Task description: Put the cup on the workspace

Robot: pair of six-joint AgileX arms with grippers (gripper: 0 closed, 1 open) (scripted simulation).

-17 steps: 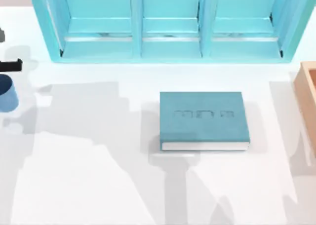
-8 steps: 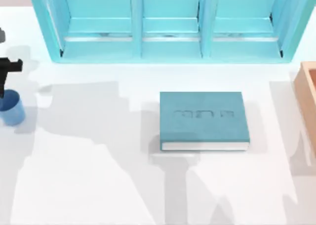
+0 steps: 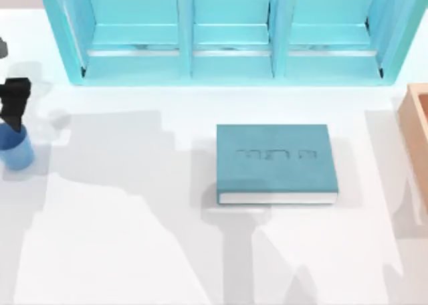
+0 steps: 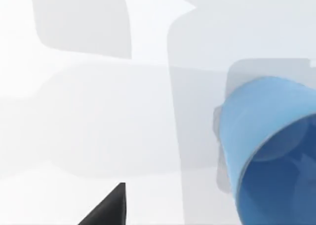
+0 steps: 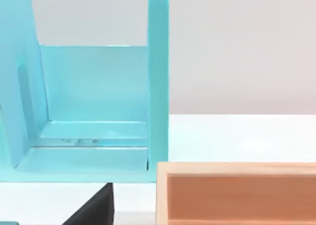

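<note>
The cup (image 3: 15,148) sits at the far left edge of the workspace (image 3: 134,251), well left of the teal book (image 3: 274,161), with the left gripper (image 3: 15,104) directly over its rim. Finger state: cannot tell. Cup looks light, rigid and smooth-walled, likely slippery, so gripping the wall near the rim seems best.
</note>
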